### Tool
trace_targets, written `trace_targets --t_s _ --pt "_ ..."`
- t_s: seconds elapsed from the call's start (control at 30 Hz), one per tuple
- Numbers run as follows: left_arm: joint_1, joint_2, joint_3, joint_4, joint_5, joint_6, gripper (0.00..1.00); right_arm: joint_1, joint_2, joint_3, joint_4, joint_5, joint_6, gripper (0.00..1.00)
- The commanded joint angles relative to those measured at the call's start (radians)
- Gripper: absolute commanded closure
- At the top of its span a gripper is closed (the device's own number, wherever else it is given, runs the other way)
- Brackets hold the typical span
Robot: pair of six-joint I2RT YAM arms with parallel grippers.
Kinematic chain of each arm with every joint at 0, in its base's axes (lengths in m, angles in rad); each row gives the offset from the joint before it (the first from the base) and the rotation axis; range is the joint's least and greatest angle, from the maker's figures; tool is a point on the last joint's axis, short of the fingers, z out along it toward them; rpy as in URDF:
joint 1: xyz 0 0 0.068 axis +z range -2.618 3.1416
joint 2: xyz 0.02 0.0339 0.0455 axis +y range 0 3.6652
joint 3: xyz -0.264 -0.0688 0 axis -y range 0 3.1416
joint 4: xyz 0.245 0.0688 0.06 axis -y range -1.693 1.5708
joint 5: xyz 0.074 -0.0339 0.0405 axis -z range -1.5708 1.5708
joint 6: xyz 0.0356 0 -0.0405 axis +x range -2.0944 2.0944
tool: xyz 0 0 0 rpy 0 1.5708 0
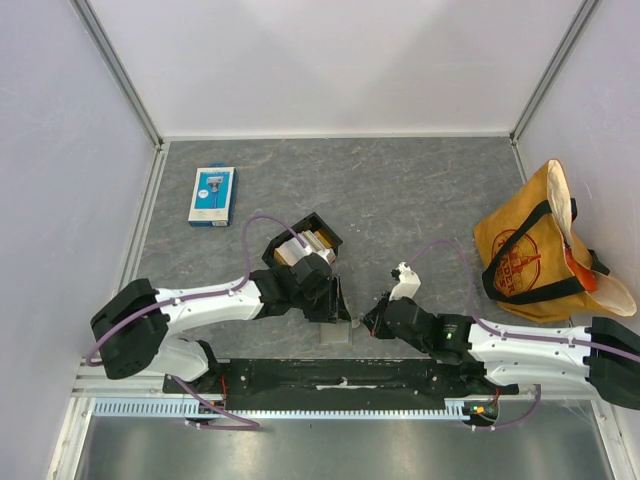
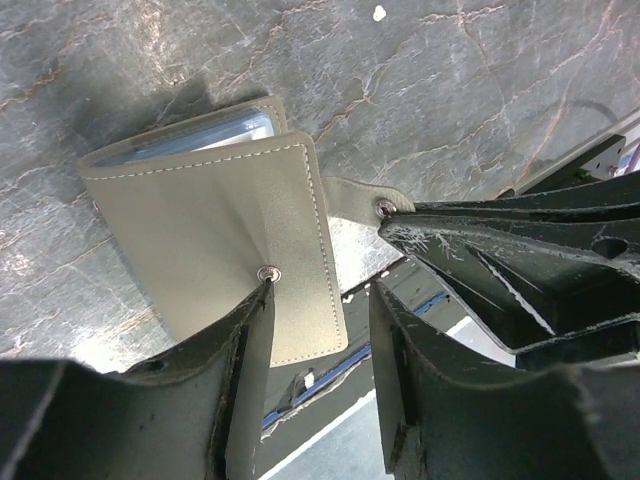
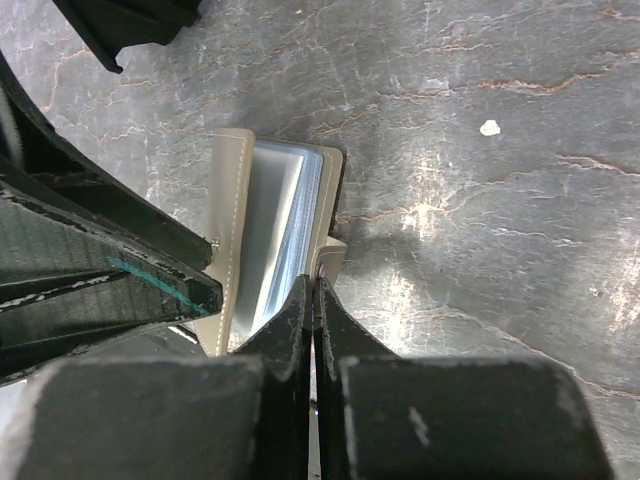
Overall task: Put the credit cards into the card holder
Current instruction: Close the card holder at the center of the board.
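Observation:
The grey-tan card holder (image 1: 337,336) lies at the table's near edge, between both grippers, partly open. In the left wrist view its cover (image 2: 200,220) is raised, with clear pockets under it. My left gripper (image 2: 322,290) is open: one fingertip (image 2: 262,300) rests on the cover's snap and the other is off the cover. My right gripper (image 3: 316,285) is shut on the holder's snap tab (image 3: 333,258), beside the clear pockets (image 3: 275,220). The credit cards (image 1: 296,250) stand in a black tray (image 1: 325,235) behind the left gripper (image 1: 335,305).
A blue-and-white retail pack (image 1: 212,195) lies at the far left. A yellow tote bag (image 1: 535,250) lies at the right, beside the right arm. The black base rail (image 1: 340,378) runs just in front of the holder. The right gripper (image 1: 372,322) is close to the left one.

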Motion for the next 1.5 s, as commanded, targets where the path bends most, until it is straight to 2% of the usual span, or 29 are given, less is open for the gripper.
trace_targets --t_s 0.0,0.37,0.47,0.57,0.8,1.07,1.2,1.37,1.47 --pt "-0.006 -0.044 0.014 0.020 -0.009 0.042 0.52 0.004 0.021 0.018 -0.009 0.037 0.004 1.00" --pt "-0.006 -0.150 0.021 -0.092 -0.119 0.105 0.56 0.004 0.032 0.033 -0.037 0.059 0.004 1.00" --pt "-0.004 -0.159 0.015 -0.118 -0.147 0.113 0.65 0.004 0.033 0.039 -0.046 0.060 0.002 1.00" --pt "-0.006 -0.179 -0.002 -0.135 -0.173 0.102 0.80 0.004 0.036 0.041 -0.049 0.063 0.000 1.00" --pt "-0.003 -0.292 -0.051 -0.133 -0.248 0.099 0.83 0.004 0.044 0.067 -0.074 0.073 -0.026 1.00" --pt "-0.003 -0.320 -0.160 -0.035 -0.269 0.087 0.87 0.004 0.003 0.036 -0.087 0.099 -0.038 1.00" --pt "-0.003 -0.315 -0.235 0.101 -0.299 0.085 0.88 0.004 -0.028 -0.007 -0.071 0.114 -0.061 1.00" --pt "0.001 -0.231 -0.213 0.213 -0.279 0.114 0.89 0.003 -0.039 -0.007 -0.061 0.092 -0.095 1.00" --pt "-0.003 -0.173 -0.175 0.226 -0.280 0.133 0.91 0.004 -0.013 -0.008 -0.054 0.077 -0.110 1.00"
